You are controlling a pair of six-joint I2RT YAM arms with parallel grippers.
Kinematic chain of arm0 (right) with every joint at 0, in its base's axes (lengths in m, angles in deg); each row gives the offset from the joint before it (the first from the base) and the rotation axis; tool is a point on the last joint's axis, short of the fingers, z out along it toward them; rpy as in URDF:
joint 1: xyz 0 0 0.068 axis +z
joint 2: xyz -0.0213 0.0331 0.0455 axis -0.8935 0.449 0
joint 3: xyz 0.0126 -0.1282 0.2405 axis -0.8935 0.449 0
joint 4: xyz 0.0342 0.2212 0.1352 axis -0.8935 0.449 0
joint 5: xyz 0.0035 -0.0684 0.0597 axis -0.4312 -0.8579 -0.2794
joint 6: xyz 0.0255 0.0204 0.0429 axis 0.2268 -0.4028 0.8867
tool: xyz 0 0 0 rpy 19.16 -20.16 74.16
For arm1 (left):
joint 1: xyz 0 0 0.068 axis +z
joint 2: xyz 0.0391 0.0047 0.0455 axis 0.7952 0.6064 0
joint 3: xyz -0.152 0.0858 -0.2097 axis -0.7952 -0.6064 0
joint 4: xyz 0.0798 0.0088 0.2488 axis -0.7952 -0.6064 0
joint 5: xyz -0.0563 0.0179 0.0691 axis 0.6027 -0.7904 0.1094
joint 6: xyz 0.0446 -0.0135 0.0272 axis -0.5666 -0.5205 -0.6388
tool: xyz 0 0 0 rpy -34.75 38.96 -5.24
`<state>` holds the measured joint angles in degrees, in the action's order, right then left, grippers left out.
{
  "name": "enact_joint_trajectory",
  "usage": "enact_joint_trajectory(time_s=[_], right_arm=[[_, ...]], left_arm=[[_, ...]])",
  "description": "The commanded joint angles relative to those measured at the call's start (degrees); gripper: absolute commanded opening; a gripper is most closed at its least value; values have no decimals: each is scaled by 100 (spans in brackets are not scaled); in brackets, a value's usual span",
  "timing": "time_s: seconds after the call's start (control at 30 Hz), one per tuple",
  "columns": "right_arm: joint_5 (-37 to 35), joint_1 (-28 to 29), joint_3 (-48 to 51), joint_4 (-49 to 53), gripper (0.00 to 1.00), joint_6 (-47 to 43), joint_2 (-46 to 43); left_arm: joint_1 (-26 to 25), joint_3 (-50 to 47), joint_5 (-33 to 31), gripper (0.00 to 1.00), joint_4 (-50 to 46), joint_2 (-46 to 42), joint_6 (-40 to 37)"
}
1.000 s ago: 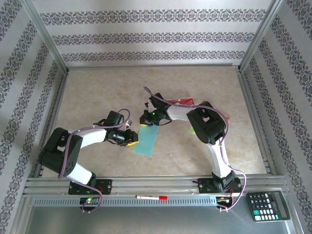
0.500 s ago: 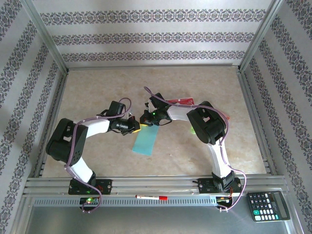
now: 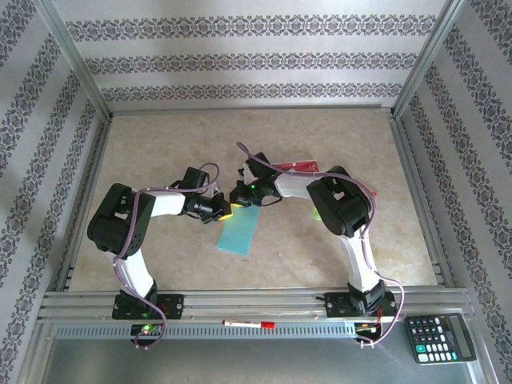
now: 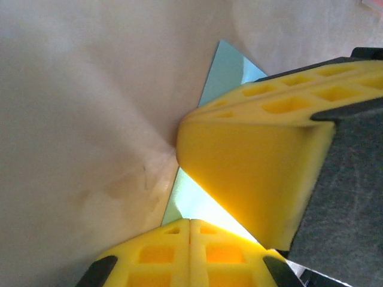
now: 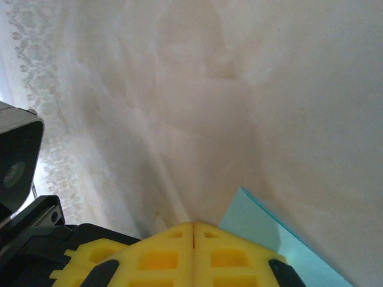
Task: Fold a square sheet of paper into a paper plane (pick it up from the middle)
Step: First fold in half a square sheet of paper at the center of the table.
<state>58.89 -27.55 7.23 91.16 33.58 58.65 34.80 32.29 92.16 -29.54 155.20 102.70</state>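
Where both arms meet:
- sheet of paper (image 3: 239, 230): long axis running away from them
- left gripper (image 3: 226, 212): closed, sheet's left edge
- right gripper (image 3: 239, 205): closed, sheet's far end

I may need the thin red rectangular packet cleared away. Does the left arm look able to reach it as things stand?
Probably not directly: the right arm lies across the way between the shut left gripper and the red packet, whose near edge it covers.
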Motion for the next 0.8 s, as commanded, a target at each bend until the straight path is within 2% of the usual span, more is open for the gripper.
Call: enact_joint_trajectory(time_s=[0.0,0.77], right_arm=[[-469,-57,211,301,0,-185,212],[-645,-61,173,447,0,-92,272]], left_arm=[[34,-189,51,0,9,103,-87],[-114,-1890,394,0,305,-865,314]])
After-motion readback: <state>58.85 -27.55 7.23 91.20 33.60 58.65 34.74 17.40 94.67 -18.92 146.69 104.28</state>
